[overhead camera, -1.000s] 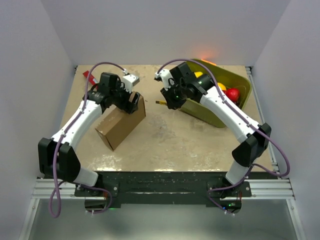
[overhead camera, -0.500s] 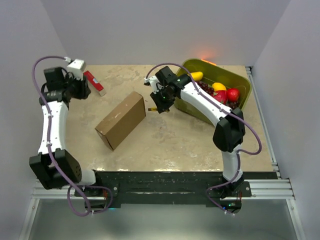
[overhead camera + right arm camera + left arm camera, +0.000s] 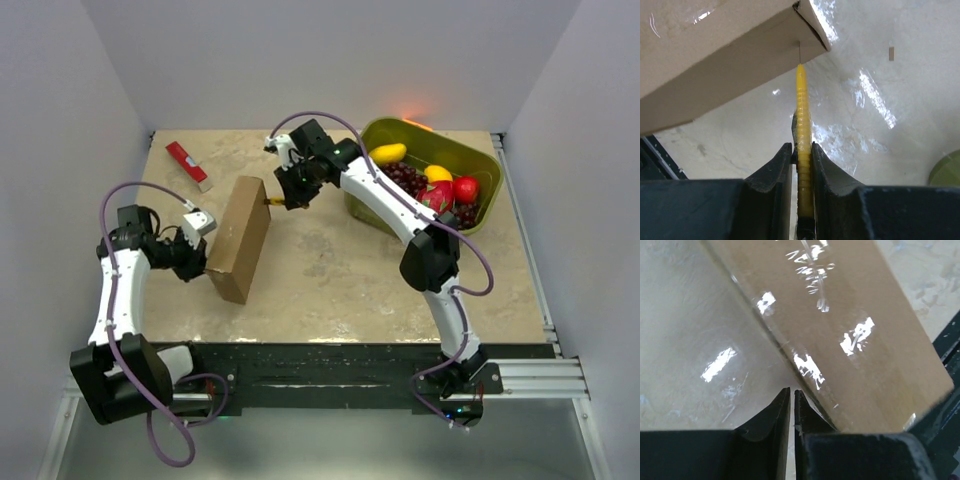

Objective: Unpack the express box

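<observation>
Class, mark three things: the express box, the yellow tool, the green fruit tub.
express box (image 3: pixel 238 238), top view, middle of its upper face.
yellow tool (image 3: pixel 801 107), right wrist view, its ridged shaft.
green fruit tub (image 3: pixel 455 142), top view, its far wall.

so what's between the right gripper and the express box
Only the yellow cutter that the right gripper is clamped on. Its thin tip spans the gap and reaches the end of the express box near a corner. The right wrist view shows this best.
</observation>
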Available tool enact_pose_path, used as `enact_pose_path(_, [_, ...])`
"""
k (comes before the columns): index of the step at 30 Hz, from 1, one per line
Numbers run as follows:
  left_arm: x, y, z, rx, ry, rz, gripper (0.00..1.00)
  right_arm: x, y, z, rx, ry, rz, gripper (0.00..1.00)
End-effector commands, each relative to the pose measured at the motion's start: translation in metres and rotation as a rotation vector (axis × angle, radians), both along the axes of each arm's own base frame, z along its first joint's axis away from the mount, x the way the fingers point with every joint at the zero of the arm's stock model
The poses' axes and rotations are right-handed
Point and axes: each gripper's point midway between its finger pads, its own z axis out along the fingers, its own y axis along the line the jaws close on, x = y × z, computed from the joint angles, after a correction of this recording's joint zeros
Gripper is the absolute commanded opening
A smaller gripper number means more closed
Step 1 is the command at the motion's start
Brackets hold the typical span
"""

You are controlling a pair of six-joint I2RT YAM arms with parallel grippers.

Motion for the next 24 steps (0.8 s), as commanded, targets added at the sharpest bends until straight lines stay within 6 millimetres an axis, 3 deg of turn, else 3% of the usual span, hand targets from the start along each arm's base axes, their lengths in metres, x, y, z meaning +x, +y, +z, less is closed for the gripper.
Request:
enact_pose_path(1, [-0.006, -0.036, 0.017, -0.113, -0.093, -0.191, 0.15, 0.009, 0.041, 0.026, 0.118, -0.071, 0.034, 0.00])
enact_pose_path(3, [-0.003, -0.046, 0.018, -0.128, -0.093, -0.222, 0.17, 0.012, 0.052, 0.018, 0.120, -0.072, 0.038, 0.00])
enact_pose_path(5, [0.000, -0.061, 0.022, -0.139, -0.104, -0.264, 0.20, 0.012, 0.065, 0.027, 0.151, -0.102, 0.057, 0.00])
enact_pose_path(9, [0.005, -0.075, 0.030, -0.155, -0.133, -0.281, 0.25, 0.006, 0.085, 0.027, 0.180, -0.106, 0.065, 0.00])
enact_pose_path(16, [0.009, -0.088, 0.037, -0.138, -0.185, -0.325, 0.49, 0.007, 0.097, 0.028, 0.192, -0.140, 0.073, 0.00])
enact_pose_path(18, [0.006, -0.086, 0.041, -0.111, -0.187, -0.344, 0.55, 0.014, 0.092, 0.031, 0.175, -0.169, 0.051, 0.00])
enact_pose_path(19, [0.010, -0.084, 0.052, -0.075, -0.242, -0.385, 0.57, 0.015, 0.089, 0.031, 0.163, -0.174, 0.039, 0.00])
enact_pose_path(20, [-0.004, -0.079, 0.048, -0.044, -0.186, -0.406, 0.59, 0.018, 0.085, 0.040, 0.155, -0.212, 0.047, 0.00])
enact_pose_path(21, [-0.008, -0.075, 0.051, -0.011, -0.190, -0.438, 0.63, 0.026, 0.075, 0.039, 0.125, -0.230, 0.013, 0.00])
enact_pose_path(22, [-0.003, -0.070, 0.064, 0.053, -0.261, -0.506, 0.64, 0.030, 0.068, 0.046, 0.119, -0.249, -0.003, 0.00])
enact_pose_path(24, [-0.014, -0.062, 0.074, 0.110, -0.238, -0.549, 0.71, 0.043, 0.044, 0.065, 0.101, -0.299, -0.050, 0.00])
